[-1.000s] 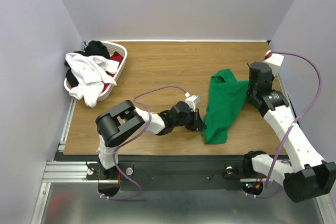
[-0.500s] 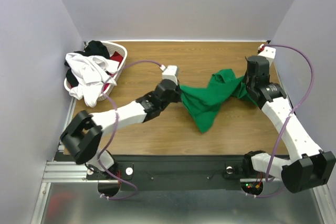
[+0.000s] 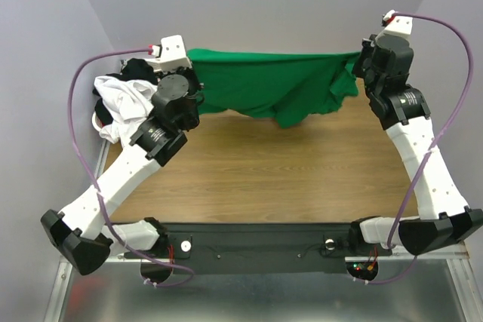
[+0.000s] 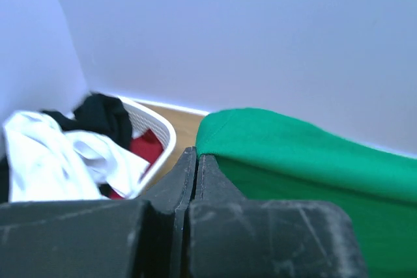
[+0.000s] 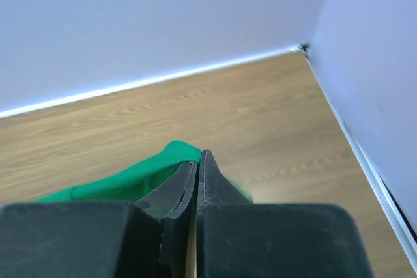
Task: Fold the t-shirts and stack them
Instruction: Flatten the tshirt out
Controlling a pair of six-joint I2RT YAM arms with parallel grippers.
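I have the large bright green cloth t-shirt (image 3: 264, 84) strung out in the air across the far side of the brown wooden bench (image 3: 256, 179). The left jaws are clenched on its left end and the right jaws are clenched on its right end, each biting only a thin fold of fabric at the very tips. It reads as light and completely limp. The top edge between the two grips runs nearly taut, while the body hangs in loose folds, with one deep sag right of the middle. From above I cannot tell whether that lowest fold brushes the bench or hangs just clear of it. Cloth like this will not hold any shape I give it, so I judge it has to be laid flat and smoothed before any crease will stay. The grips look shallow enough that a sharp tug could pull the fabric free, and a doubled seam at a shoulder or the hem would be the safer place to pinch. The white cloth shirt (image 3: 124, 103), black shirt (image 3: 137, 69) and red shirt (image 4: 146, 146) lie heaped in the white lattice laundry basket (image 4: 164, 136) at the far left, just beside the left arm.
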